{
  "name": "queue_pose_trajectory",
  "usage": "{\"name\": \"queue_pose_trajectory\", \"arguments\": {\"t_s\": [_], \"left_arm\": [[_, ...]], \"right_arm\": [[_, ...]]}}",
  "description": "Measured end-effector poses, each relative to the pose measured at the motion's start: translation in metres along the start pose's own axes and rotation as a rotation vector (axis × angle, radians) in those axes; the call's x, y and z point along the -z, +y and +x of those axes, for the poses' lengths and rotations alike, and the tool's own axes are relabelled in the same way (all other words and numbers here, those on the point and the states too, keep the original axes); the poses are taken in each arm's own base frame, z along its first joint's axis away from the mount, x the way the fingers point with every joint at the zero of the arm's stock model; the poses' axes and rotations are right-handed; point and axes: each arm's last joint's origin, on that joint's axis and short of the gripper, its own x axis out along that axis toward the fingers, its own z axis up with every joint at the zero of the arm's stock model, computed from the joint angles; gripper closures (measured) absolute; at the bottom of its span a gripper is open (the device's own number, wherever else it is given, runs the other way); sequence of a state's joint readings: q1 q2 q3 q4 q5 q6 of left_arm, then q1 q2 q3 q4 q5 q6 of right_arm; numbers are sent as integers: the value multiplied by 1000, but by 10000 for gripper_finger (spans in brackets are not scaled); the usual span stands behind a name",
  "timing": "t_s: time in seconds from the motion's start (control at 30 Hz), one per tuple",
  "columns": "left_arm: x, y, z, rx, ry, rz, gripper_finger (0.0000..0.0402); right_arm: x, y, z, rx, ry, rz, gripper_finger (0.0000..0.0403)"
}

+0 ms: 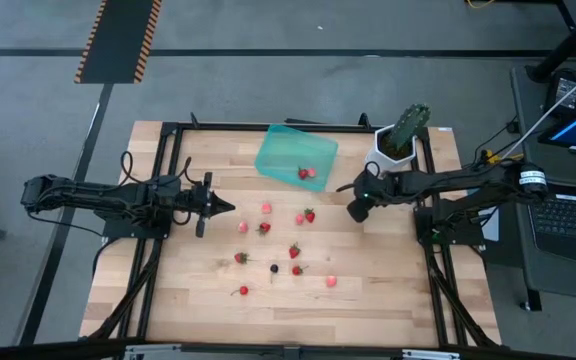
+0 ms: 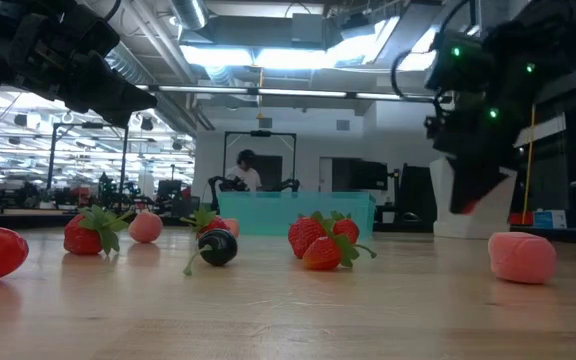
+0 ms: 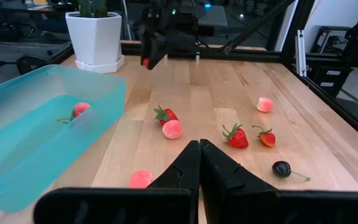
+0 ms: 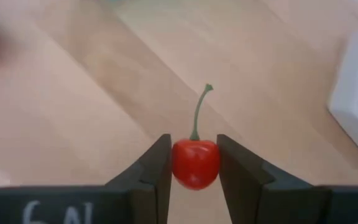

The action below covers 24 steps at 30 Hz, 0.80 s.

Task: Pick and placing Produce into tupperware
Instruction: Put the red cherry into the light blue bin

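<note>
The Produce lies scattered on the wooden table: red strawberries (image 1: pixel 309 215), pale pink pieces (image 1: pixel 243 227) and a dark cherry (image 1: pixel 274 268). The teal tupperware (image 1: pixel 296 155) sits near the far edge with two pieces (image 1: pixel 305 173) inside. My right gripper (image 1: pixel 356 210) hovers to the right of the tupperware's near corner, shut on a red cherry (image 4: pixel 196 163). My left gripper (image 1: pixel 223 207) is shut and points toward the table's right, at the left of the scattered pieces. In the left wrist view the tupperware (image 3: pixel 36 130) holds a pink piece (image 3: pixel 79 110). My right gripper pinches the red cherry's round body (image 4: pixel 196 163) between its two fingers (image 4: pixel 157 168), one on each side. The green stem (image 4: pixel 199 115) sticks out forward beyond the fingertips. The fingers slant down from the table's right side. The cherry (image 2: pixel 463 205) is lifted clear of the table.
A green cactus-like plant in a white pot (image 1: pixel 393 145) stands at the far right corner, just behind my right arm. Black frame rails (image 1: pixel 268 128) run along the table edges. Bare wood lies toward the near edge (image 1: pixel 288 320).
</note>
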<state>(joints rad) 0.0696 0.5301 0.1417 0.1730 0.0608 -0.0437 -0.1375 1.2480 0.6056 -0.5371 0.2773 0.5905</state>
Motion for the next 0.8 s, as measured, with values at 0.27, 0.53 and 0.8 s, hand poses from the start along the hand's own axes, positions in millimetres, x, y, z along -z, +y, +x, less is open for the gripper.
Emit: {"name": "queue_pose_trajectory", "arguments": {"t_s": [0.27,0.53,0.8], "left_arm": [[0,0,0,0,0,0,401],[0,0,0,0,0,1,401],[0,0,0,0,0,17,401]], "right_arm": [[-13,17,-18,-128,-144,-74,294],[-19,27,-32,-288,-374,-110,294],[-4,32,-21,-457,-610,-143,294]]}}
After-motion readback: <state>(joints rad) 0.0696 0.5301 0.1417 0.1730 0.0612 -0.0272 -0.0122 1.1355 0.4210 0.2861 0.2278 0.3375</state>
